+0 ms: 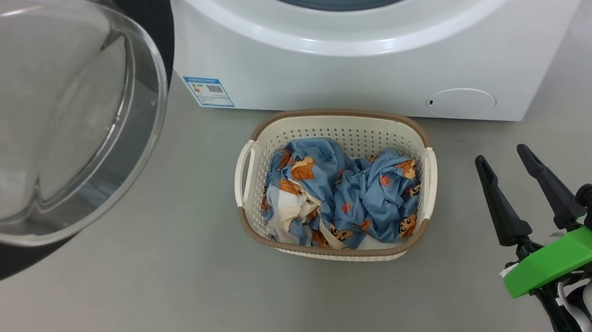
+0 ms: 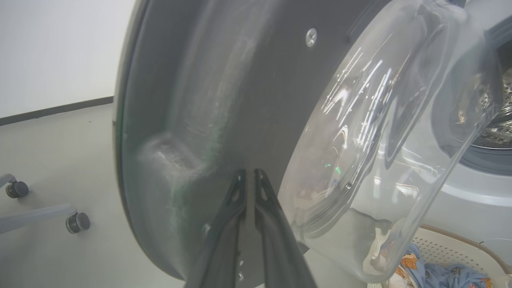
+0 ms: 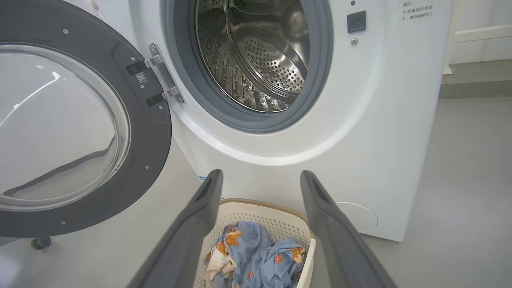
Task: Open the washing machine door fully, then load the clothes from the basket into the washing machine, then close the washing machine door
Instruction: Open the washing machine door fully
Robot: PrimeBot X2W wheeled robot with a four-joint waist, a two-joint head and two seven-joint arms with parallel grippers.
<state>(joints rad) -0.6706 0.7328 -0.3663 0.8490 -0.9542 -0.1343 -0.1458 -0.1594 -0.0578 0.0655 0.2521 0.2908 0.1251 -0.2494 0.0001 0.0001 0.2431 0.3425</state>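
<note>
The washing machine door (image 1: pixel 23 115) stands swung open at the left, its clear glass bowl bulging toward me. In the left wrist view my left gripper (image 2: pixel 250 173) is shut, tips right at the door's (image 2: pixel 224 80) dark inner face; contact is unclear. The washing machine (image 1: pixel 352 72) shows its steel drum (image 3: pixel 260 60) in the right wrist view. On the floor before it sits the basket (image 1: pixel 336 117) with the clothes (image 1: pixel 337 195), blue fabric with orange bears. My right gripper (image 1: pixel 501 154) is open and empty, right of the basket. Seen from its wrist, the right gripper (image 3: pixel 261 178) points over the basket (image 3: pixel 272 206).
Grey floor lies all around the basket. Chair legs with casters (image 2: pixel 78 222) stand on the floor beyond the door's outer edge. A blue label (image 1: pixel 208 91) and a round flap (image 1: pixel 461 101) are low on the machine's front.
</note>
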